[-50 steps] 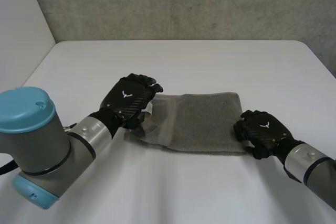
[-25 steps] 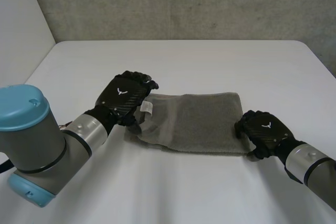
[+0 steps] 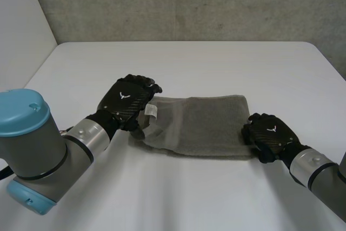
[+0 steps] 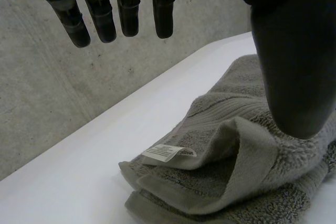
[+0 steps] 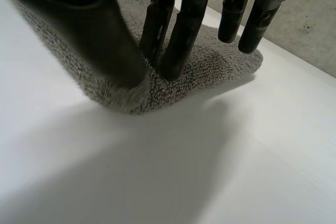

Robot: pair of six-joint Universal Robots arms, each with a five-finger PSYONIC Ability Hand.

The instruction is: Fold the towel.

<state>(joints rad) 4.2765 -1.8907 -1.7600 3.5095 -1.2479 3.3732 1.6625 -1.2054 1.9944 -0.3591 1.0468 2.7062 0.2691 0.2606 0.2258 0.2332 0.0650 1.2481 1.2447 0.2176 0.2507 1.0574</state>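
A grey towel [image 3: 205,125] lies folded into a long strip across the middle of the white table [image 3: 216,63]. Its left end is rumpled, with a white label [image 3: 151,111] turned up. My left hand [image 3: 127,101] hovers at that end, open; the left wrist view has its fingers [image 4: 126,14] straight above the towel [image 4: 236,150] and the label [image 4: 169,152], touching neither. My right hand [image 3: 268,132] sits at the towel's near right corner. There its thumb [image 5: 94,40] and fingers [image 5: 176,45] pinch the towel's edge [image 5: 210,66].
A concrete wall [image 3: 189,4] runs behind the table's far edge. My left arm's large blue-capped joint [image 3: 24,150] stands over the near left of the table. Bare tabletop lies beyond the towel and in front of it.
My left hand has drawn back a little to the left, and the towel's left end is still rumpled. My right hand has closed onto the right corner.
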